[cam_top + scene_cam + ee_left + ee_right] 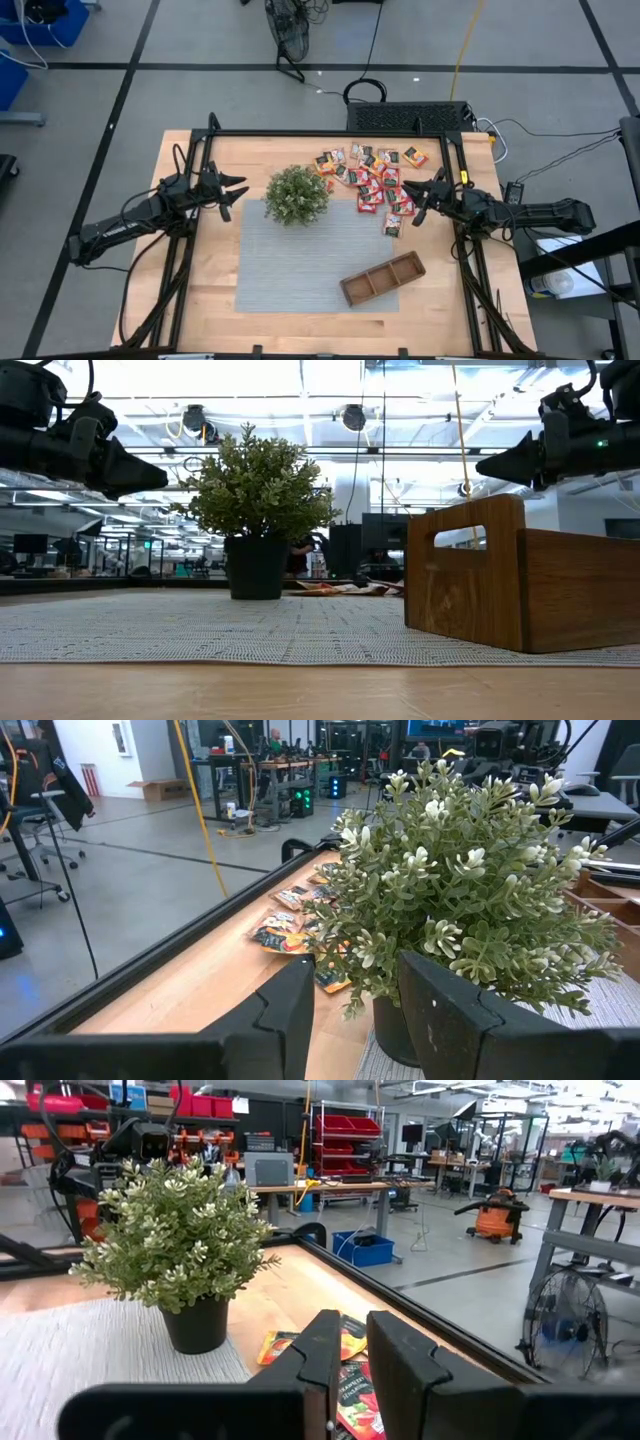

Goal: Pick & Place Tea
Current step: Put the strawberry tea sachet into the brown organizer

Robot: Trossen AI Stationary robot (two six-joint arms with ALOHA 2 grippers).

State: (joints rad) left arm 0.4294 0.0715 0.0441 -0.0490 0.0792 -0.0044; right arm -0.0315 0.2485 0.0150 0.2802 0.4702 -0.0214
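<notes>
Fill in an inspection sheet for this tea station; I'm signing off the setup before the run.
Surface: wooden table with a grey mat.
Job's things: tea sachets piled loose at the far right; wooden tray shows nothing inside.
Clutter: potted plant at the mat's far edge.
Grippers: left gripper open, empty; right gripper narrowly open, empty, beside the sachets.
Cables: black and yellow leads on the floor.
Surroundings: fan; person in the background.

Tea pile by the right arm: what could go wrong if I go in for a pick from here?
1. The tea sachets overlap in a dense heap, so the right claw, now nearly closed and empty at the pile's edge, may lift several or drag neighbours.
2. The plant stands between the pile and the left claw; reaching across could tip it.
3. The wooden tray lies askew, so drops may miss a compartment.
</notes>
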